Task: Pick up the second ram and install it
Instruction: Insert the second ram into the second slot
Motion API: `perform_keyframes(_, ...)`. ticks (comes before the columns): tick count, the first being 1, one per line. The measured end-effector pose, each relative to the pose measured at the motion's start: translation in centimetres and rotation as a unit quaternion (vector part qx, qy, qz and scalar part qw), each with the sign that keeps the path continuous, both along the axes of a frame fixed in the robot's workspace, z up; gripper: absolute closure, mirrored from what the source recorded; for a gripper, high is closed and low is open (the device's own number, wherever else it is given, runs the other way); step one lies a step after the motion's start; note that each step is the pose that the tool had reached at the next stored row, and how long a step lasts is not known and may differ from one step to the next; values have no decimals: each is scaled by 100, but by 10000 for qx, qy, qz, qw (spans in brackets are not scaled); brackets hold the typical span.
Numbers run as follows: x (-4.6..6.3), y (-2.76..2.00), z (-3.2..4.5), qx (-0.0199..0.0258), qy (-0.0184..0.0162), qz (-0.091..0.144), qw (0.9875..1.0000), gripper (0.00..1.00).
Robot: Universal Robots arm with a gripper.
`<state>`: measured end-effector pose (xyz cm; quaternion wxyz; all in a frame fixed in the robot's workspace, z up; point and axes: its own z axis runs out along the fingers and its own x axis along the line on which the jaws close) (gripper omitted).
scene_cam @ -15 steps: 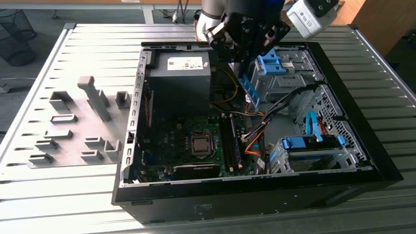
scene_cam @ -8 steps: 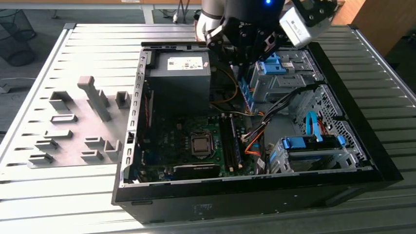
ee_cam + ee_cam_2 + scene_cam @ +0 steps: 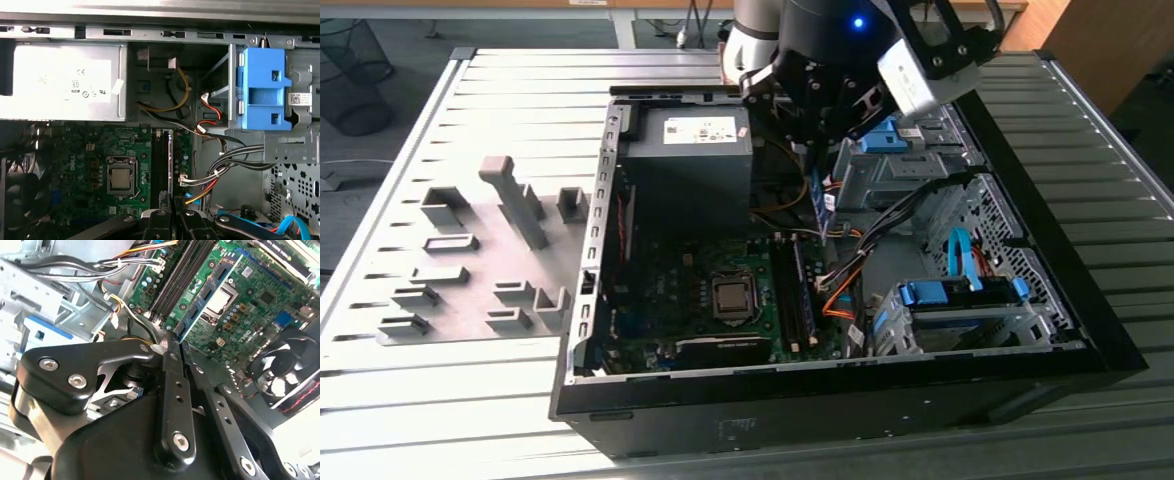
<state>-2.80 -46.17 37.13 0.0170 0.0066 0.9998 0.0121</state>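
My gripper (image 3: 818, 158) hangs inside the open computer case (image 3: 587, 330), shut on the second ram (image 3: 818, 200). The ram is a thin blue stick pointing down, above the far end of the black memory slots (image 3: 789, 290). In the second wrist view the black fingers (image 3: 172, 390) clamp the ram (image 3: 206, 296), which runs away from them over the motherboard next to the slots (image 3: 177, 280). In the first wrist view the ram (image 3: 171, 165) shows edge-on as a thin pale line just beside the slots (image 3: 160, 160), with the gripper (image 3: 172, 212) in front of it.
The silver processor socket (image 3: 121, 179) lies beside the slots and the grey power supply (image 3: 690, 150) behind them. Coloured cable bundles (image 3: 210, 175) and blue drive-bay clips (image 3: 961, 292) crowd the other side. Grey fixture blocks (image 3: 514, 215) stand on the table at the exterior view's left.
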Motion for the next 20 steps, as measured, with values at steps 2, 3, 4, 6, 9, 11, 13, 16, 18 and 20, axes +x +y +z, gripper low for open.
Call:
perform_keyframes(2, 0, 0, -12, 0, 0, -84, 10000, 86)
perform_keyframes(3, 0, 0, -12, -1, 1, -94, 10000, 86)
perform_keyframes(4, 0, -1, -12, -1, 1, -94, 10000, 86)
perform_keyframes(6, 0, -1, -13, 0, 0, -95, 10000, 86)
perform_keyframes(9, 0, -1, -13, 0, 0, -95, 10000, 86)
perform_keyframes(11, -3, -1, -16, 1, 0, -82, 10000, 86)
perform_keyframes(13, -6, -1, -33, 4, -1, 45, 10000, 86)
perform_keyframes(16, -16, -1, -76, 7, 2, 205, 9998, 86)
perform_keyframes(18, -41, -1, -112, 7, 3, 206, 9998, 86)
perform_keyframes(20, -47, -2, -149, 7, 3, 207, 9998, 86)
